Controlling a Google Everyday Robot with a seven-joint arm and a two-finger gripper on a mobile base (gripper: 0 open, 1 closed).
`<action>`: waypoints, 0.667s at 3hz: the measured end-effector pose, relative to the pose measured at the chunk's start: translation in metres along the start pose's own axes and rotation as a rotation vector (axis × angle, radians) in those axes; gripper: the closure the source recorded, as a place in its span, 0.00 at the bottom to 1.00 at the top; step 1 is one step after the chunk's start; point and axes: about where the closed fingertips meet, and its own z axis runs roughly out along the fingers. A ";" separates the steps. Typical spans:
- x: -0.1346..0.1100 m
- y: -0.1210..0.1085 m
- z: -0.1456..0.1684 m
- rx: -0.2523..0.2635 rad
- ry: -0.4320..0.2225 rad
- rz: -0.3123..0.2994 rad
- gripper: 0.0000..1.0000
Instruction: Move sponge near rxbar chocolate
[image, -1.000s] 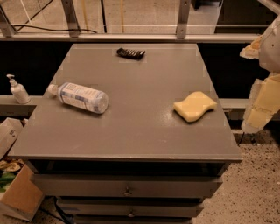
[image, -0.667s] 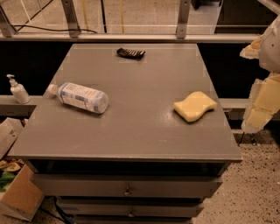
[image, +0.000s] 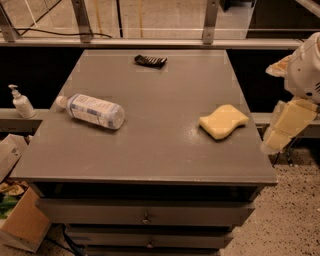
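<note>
Grey table (image: 165, 150), tool (image: 282, 131) downturned off right edge

A: sponge (image: 223, 120)?
B: pale yellow, wavy S outline, lying flat on the grey table (image: 160, 150), sitting near the right edge, toward the front
A: rxbar chocolate (image: 150, 61)?
B: small dark wrapped bar, lying flat close to the far edge, around its middle, long side running along that edge; sitting well apart from the sponge
A: gripper (image: 287, 125)?
B: hanging off the table's right side, near the sponge, not touching it
</note>
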 end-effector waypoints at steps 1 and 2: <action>-0.003 -0.014 0.029 0.008 -0.069 0.033 0.00; -0.014 -0.025 0.057 0.006 -0.124 0.041 0.00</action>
